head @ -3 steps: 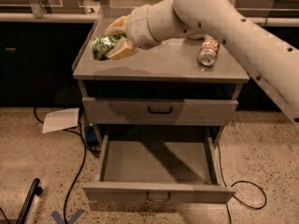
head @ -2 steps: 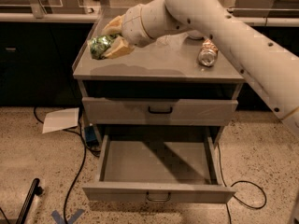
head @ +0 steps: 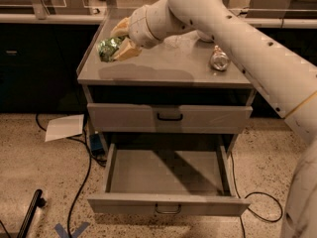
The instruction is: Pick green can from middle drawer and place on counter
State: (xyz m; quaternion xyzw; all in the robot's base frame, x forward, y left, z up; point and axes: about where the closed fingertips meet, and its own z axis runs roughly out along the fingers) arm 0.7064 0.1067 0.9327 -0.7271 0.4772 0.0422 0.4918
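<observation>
1. The gripper (head: 118, 44) is over the left part of the counter (head: 168, 68), at the end of the white arm (head: 233, 38), which reaches in from the right side of the view.
2. Its two tan fingers (head: 130, 50) are clamped on the green can (head: 107, 48), one above the can and one below it.
3. The green can juts out to the left from between the fingers. It is held in the air above the counter, near the left rim, and a dark shadow lies on the grey surface just under it.
4. An orange-brown and silver can (head: 218, 61) lies on its side on the right part of the counter, well apart from the gripper.
5. A clear plastic bottle (head: 174, 42) lies on the counter behind the arm and is partly hidden by it.
6. The middle drawer (head: 168, 175) stands pulled out toward the camera. Its flat tray floor is bare apart from the arm's shadow, and a small loop handle (head: 168, 210) sits on its front panel.
7. The drawer above it (head: 148, 119) is closed and has a dark handle at its middle.
8. On the speckled floor to the left of the cabinet lies a white sheet of paper (head: 64, 127). Black cables (head: 81, 182) trail beside it, and a blue tape mark (head: 71, 229) is at the bottom edge.
</observation>
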